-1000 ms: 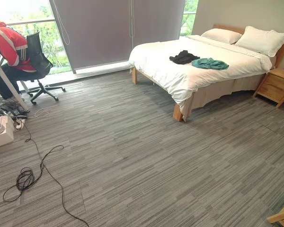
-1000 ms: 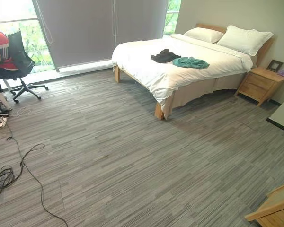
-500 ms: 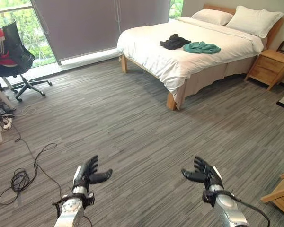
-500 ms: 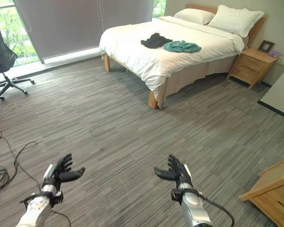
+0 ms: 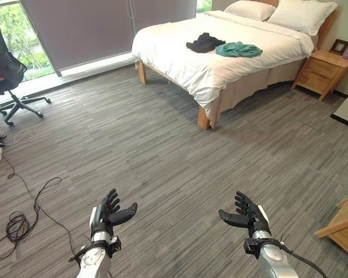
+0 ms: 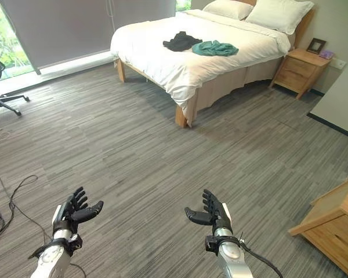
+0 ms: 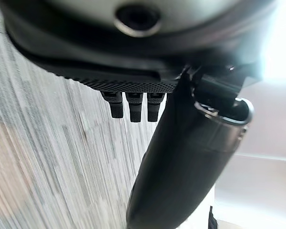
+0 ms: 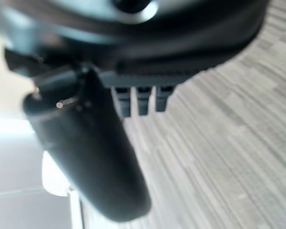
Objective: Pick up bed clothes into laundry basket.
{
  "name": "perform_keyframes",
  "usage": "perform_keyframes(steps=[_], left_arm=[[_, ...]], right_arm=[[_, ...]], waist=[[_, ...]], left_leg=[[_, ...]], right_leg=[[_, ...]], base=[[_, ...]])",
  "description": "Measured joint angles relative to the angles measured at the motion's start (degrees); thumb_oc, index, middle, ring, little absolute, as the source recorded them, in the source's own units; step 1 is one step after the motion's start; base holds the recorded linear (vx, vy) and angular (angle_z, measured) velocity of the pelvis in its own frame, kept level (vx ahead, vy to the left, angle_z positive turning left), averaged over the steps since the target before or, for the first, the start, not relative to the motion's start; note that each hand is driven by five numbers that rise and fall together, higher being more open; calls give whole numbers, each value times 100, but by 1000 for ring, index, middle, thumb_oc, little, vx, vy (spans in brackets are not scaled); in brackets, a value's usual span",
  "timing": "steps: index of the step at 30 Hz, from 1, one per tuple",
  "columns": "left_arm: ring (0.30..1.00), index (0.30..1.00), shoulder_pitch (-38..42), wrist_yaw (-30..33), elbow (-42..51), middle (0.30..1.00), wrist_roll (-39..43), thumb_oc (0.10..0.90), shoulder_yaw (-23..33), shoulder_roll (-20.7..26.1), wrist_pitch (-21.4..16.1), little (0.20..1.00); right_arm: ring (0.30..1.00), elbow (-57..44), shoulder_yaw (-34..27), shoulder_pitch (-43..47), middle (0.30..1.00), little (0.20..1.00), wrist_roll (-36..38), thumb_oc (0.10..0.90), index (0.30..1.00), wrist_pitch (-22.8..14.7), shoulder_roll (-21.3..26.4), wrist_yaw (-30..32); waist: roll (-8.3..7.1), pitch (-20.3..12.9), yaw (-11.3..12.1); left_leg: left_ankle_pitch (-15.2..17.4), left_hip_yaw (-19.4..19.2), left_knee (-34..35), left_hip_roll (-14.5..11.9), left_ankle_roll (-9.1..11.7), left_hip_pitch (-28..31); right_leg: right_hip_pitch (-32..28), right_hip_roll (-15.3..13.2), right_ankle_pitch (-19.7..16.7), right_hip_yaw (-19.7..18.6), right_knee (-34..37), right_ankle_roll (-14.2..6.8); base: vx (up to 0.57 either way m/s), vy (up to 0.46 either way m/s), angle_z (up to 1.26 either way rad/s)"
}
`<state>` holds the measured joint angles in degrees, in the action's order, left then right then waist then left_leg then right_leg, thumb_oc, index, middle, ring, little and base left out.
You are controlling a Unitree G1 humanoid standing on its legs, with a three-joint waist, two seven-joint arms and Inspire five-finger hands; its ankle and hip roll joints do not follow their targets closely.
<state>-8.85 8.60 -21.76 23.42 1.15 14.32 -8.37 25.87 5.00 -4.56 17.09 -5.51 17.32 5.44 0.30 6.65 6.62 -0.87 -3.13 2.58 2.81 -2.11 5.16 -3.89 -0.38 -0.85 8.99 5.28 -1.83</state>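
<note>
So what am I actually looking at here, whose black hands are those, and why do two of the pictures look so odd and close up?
Those are a humanoid robot's own hands. The two wide pictures come from a pair of cameras on its head, looking down across a bedroom. Its left hand and right hand are raised over the grey carpet, fingers straight, holding nothing. The two close pictures come from cameras on its wrists, looking along each hand at the carpet; the dark bulk is the hand with its thumb. Across the room stands a bed with white sheets. On it lie a black garment and a teal garment, side by side. A wooden nightstand stands next to the bed, and an office chair by the window.
</note>
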Motion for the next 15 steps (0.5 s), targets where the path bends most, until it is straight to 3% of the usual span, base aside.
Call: perform_keyframes(steps=[10,12,13,14,15], left_arm=[[900,900,69,110,-3,900,6,800,137,29,0,900],[900,900,99,112,5,900,8,800,135,63,0,900],[900,900,159,119,11,900,9,800,134,92,0,900],[900,900,203,134,19,900,30,800,145,64,0,900],[900,900,260,227,211,900,132,800,241,32,-4,900]], right_arm=[[900,0,4,115,900,900,106,800,900,-1,7,0],[900,0,23,167,900,900,140,800,900,-1,8,1],[900,-6,40,251,900,900,174,800,900,-2,18,-3],[900,-9,141,316,900,900,195,800,900,1,2,-4],[900,-295,190,685,900,900,247,800,900,-13,50,-6]], waist=[[-21,224,59],[-38,246,58],[-39,279,36],[55,369,76],[213,726,176]], left_leg=[[-2,39,-80,0,-1,-135],[12,44,-129,2,-16,-210],[90,63,-143,28,-118,-287],[168,64,-150,19,-237,-318],[443,75,-456,-173,-154,-464]], right_leg=[[107,3,-77,-9,-13,58],[173,4,-80,-9,-86,58],[340,10,-116,-18,-338,0],[730,56,-8,-46,-998,-113],[2243,-49,213,-70,-3523,-527]], base=[[0,0,0],[142,252,-3],[483,330,-25],[1244,-149,-93],[1353,-439,-80]])
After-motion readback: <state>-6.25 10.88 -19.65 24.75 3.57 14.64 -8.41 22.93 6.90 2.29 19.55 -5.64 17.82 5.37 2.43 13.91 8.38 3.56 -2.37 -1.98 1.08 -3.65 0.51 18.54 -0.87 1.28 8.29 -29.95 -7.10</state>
